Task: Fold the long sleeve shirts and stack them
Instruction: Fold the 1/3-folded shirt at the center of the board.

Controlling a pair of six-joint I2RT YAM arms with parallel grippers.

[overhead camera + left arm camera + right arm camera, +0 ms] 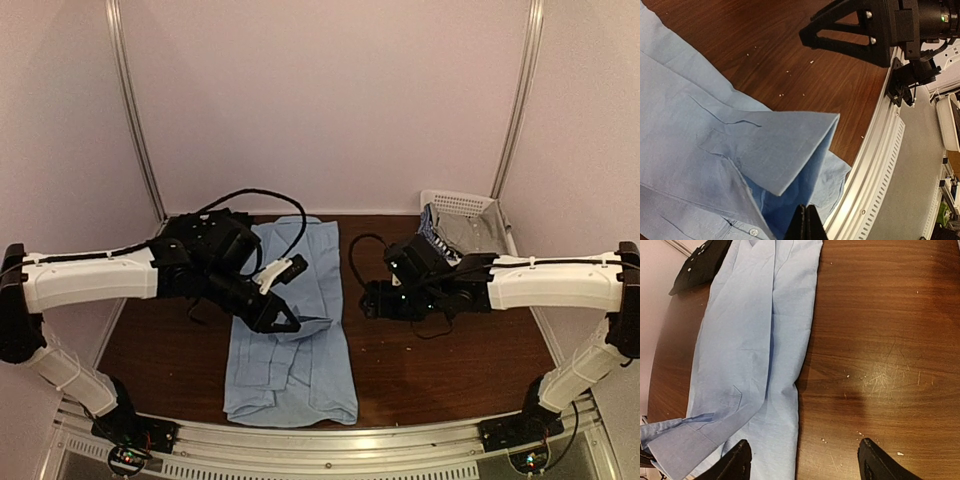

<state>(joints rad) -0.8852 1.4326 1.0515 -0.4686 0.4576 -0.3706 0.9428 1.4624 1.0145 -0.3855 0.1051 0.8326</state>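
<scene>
The light blue long sleeve shirt (290, 350) lies lengthwise in the middle of the brown table, its sides folded in. My left gripper (283, 318) hovers over its right half, shut on a sleeve cuff (790, 150) that stands up from the cloth like a tent. Its black jaws (807, 215) are pressed together in the left wrist view. My right gripper (805, 457) is open above the bare wood just right of the shirt's edge (805, 365), with nothing between its fingers. A black shirt (700, 262) with white buttons shows at the far left corner.
A white lattice basket (455, 203) with grey and striped cloth inside stands at the back right corner. A metal rail (330, 440) runs along the table's near edge. Small crumbs dot the wood (880, 375) right of the shirt. White walls close in the sides and back.
</scene>
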